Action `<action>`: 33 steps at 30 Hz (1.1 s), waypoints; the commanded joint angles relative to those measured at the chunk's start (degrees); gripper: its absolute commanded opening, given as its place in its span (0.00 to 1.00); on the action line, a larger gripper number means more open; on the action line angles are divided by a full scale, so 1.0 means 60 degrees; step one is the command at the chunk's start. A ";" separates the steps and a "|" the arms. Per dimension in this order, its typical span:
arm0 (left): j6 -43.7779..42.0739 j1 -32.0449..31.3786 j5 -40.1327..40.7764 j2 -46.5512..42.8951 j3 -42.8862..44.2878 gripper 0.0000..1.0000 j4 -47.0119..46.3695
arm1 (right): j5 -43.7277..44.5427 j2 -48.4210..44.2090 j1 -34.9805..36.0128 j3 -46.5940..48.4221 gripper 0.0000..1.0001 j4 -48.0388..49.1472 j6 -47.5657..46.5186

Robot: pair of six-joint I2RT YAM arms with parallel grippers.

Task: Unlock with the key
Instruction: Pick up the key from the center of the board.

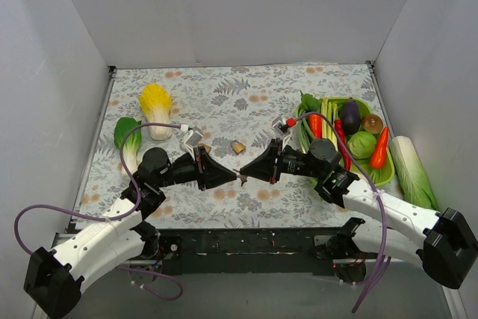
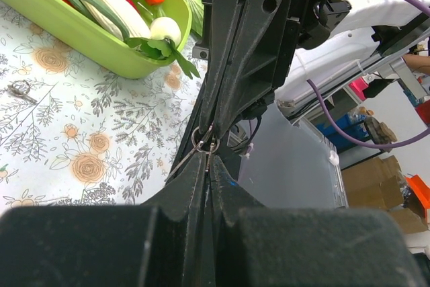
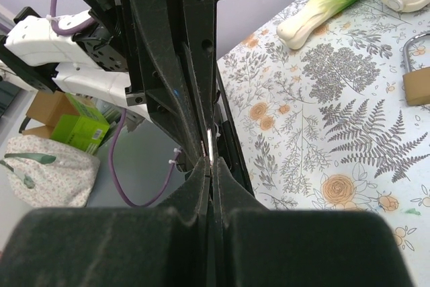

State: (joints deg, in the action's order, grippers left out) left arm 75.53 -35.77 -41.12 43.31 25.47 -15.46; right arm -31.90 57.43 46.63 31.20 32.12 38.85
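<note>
Left gripper [image 2: 208, 166] and right gripper [image 3: 209, 167] pinch the key [image 3: 209, 144] (padlock [image 1: 238, 147] beyond).

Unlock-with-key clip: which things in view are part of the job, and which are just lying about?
Job:
- key, pinched between the shut tips of the left gripper and right gripper
- padlock, lying free

Lying about:
- yellow cabbage
- bok choy
- vegetable tray
- long cabbage beside the tray

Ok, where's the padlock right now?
In the top view the padlock lies mid-table on the floral cloth, just beyond where the left fingers and right fingers meet, touching neither.
</note>
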 commanded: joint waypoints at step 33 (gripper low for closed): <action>-0.0693 0.0366 -0.1202 0.0237 0.0456 0.00 0.1040 | -0.0026 -0.0622 -0.0140 0.0660 0.75 -0.1122 -0.1949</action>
State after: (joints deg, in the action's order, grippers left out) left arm 72.69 -33.87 -44.45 44.23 25.71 -9.56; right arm -25.19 52.42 45.60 32.67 22.20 29.56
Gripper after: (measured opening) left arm 0.027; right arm 0.755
